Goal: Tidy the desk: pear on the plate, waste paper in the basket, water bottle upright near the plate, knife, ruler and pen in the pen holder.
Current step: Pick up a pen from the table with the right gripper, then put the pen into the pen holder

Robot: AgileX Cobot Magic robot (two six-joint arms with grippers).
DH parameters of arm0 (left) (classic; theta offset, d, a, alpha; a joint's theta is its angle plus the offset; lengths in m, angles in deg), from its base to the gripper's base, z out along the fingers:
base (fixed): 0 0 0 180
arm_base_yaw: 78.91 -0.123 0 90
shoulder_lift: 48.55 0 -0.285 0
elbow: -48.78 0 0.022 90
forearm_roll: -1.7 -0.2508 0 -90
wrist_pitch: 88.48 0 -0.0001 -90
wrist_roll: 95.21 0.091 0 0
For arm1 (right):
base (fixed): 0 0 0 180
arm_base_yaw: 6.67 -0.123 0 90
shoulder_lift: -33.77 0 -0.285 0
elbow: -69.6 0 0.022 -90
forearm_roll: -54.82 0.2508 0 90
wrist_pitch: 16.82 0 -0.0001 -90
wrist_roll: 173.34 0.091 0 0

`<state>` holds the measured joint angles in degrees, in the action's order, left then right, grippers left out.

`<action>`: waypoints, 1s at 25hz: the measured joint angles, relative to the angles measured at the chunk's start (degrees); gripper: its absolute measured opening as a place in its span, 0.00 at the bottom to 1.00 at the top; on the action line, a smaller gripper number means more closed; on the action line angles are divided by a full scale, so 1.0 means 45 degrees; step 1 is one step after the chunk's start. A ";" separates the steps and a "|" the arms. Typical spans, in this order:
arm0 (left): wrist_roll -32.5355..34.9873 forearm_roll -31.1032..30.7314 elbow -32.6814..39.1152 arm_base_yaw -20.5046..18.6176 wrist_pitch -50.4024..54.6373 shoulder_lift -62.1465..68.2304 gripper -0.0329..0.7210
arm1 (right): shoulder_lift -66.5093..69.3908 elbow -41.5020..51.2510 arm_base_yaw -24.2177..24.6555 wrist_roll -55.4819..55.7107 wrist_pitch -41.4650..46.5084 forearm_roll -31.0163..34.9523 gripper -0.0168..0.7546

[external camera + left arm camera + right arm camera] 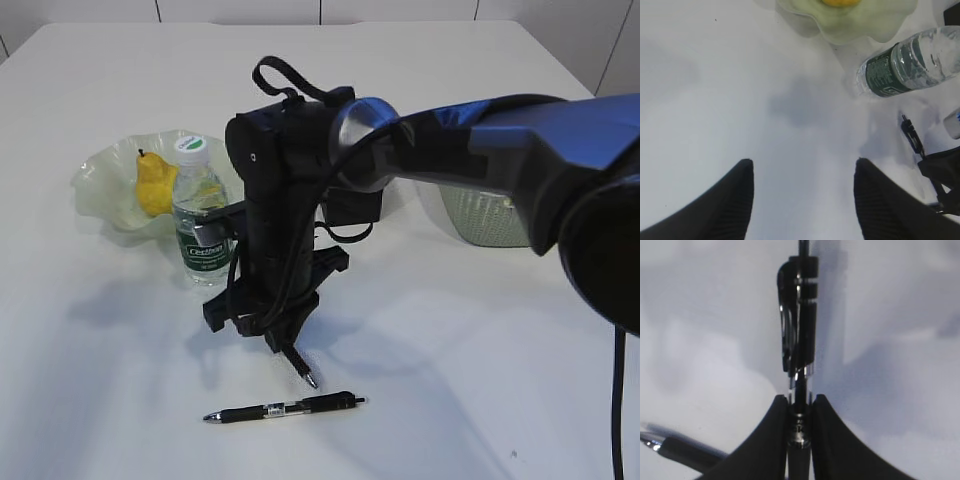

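Observation:
My right gripper (283, 340) reaches across the middle of the desk (450, 380) and points down, shut on a black pen (300, 368) whose tip hangs just above the tabletop. In the right wrist view the jaws (800, 398) clamp that pen (801, 315) below its clip. A second black pen (285, 408) lies flat in front. The pear (155, 185) sits on the ruffled plate (100, 185). The water bottle (200, 215) stands upright beside it. My left gripper (802, 167) is open over bare desk. Knife, ruler and waste paper are out of view; the pen holder is partly hidden behind my right gripper.
The sage-green basket (485, 218) stands at the right, partly behind my right arm. In the left wrist view the plate (865, 22) and bottle (905, 67) lie ahead to the right, with the right gripper's black frame (942, 175) at the right edge.

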<state>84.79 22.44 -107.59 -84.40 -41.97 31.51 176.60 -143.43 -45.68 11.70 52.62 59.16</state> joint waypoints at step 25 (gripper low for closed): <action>0.0000 0.0000 0.0000 0.0000 0.0750 0.0000 0.64 | -0.7082 0.6330 0.3672 -0.2201 -0.3962 -0.0152 0.13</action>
<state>84.79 22.44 -107.59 -84.40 -38.60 31.51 144.73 -114.95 -29.15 1.79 34.79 58.48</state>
